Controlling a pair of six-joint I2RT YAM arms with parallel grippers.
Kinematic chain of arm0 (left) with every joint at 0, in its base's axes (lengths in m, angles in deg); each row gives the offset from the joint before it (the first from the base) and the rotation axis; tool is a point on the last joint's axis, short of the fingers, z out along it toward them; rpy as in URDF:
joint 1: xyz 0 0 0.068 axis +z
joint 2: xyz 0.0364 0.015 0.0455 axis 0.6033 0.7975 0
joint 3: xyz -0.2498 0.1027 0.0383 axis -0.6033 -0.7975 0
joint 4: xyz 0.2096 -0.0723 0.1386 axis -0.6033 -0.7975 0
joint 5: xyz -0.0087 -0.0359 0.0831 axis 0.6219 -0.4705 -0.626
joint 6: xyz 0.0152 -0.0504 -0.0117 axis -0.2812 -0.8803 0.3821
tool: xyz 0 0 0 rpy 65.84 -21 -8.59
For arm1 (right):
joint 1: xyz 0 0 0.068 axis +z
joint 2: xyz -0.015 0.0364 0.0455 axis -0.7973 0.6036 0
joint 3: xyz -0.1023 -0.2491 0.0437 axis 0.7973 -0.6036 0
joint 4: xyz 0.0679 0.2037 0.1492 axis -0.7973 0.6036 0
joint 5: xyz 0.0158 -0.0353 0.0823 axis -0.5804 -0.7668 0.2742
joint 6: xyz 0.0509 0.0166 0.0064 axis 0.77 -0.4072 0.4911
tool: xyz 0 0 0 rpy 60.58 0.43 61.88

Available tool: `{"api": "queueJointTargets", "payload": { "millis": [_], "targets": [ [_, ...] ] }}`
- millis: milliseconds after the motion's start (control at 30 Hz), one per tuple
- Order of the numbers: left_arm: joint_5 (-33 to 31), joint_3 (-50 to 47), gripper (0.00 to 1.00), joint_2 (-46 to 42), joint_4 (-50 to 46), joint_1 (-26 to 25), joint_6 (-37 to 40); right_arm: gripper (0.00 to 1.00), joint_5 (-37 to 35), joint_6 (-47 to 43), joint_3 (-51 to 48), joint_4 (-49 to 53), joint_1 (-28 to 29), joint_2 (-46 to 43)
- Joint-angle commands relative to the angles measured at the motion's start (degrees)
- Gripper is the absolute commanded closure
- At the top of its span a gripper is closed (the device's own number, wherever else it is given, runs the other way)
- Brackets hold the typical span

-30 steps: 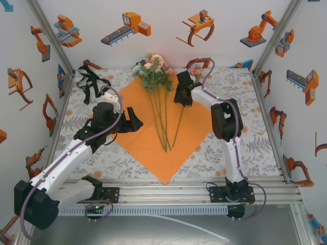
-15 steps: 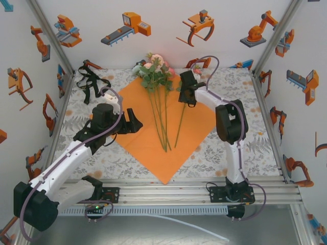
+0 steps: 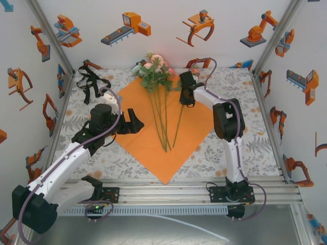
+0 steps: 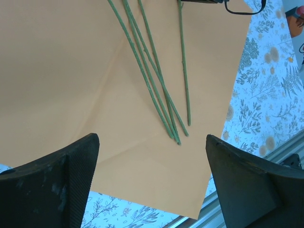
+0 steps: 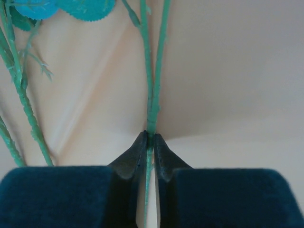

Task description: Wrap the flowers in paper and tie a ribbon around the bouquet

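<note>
The orange paper (image 3: 145,145) lies flat as a diamond on the table. On it rest the flowers (image 3: 153,71), blooms at the far corner and a bundle of stems (image 3: 161,120) running toward me. One separate stem (image 3: 177,127) lies to the right. My right gripper (image 3: 186,100) is shut on that stem (image 5: 156,71), which is pinched between the fingertips (image 5: 138,147). My left gripper (image 3: 134,121) hovers open over the paper's left part, with the paper (image 4: 71,71) and the stem ends (image 4: 173,130) beyond its fingers (image 4: 78,166). The black ribbon (image 3: 91,82) lies bunched at the back left.
The floral tablecloth (image 3: 240,148) surrounds the paper. White walls with printed robot pictures close in the left, back and right. An aluminium rail (image 3: 168,191) carrying both arm bases runs along the near edge.
My right gripper has shut on the single stem and shifted slightly. My left gripper's jaws have opened wider and the arm has edged a little nearer.
</note>
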Motion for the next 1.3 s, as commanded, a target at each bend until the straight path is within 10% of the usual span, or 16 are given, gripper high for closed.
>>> {"api": "queueJointTargets", "payload": {
  "millis": [0,367,733,1267],
  "targets": [
    [0.46,-0.59,0.11,-1.27,1.36,-0.07,0.56,0.96,2.01,0.44,1.27,0.32,0.22,0.60],
    [0.47,-0.47,0.05,-0.19,1.79,-0.07,-0.26,0.99,5.29,3.76,6.01,-1.80,5.27,2.86],
    [2.14,-2.34,0.05,-0.56,-0.48,-0.08,-3.65,0.71,3.70,1.84,3.27,1.01,5.39,-4.11],
    [-4.88,-14.21,0.07,-6.52,-11.74,-0.10,-28.55,0.57,5.87,32.00,-58.55,-9.02,17.83,-49.37]
  ]
}}
